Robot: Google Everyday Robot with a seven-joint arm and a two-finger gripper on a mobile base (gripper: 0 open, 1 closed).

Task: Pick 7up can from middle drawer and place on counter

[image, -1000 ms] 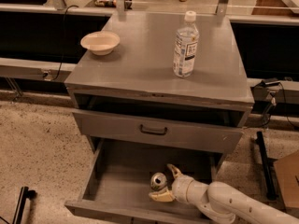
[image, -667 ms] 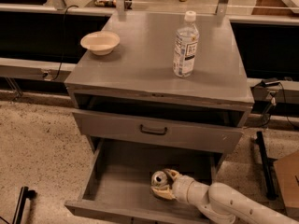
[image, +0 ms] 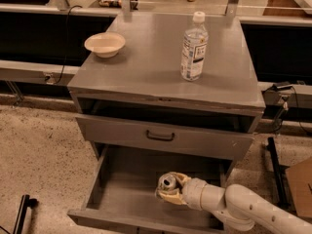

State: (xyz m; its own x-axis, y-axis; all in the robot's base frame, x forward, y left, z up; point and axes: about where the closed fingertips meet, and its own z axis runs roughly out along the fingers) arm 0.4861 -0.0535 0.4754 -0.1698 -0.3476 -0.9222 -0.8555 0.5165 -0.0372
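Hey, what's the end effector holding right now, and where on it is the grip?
The end effector in the middle drawer grips the 7up can by its side wall, below the silver top.

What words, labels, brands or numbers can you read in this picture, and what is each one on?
No text can be quoted.
water bottle label: dark print, too blurred to read.
7up can, at the gripper in the middle drawer: mostly its silver top shows, and no brand is readable.
bowl and counter: no writing visible.
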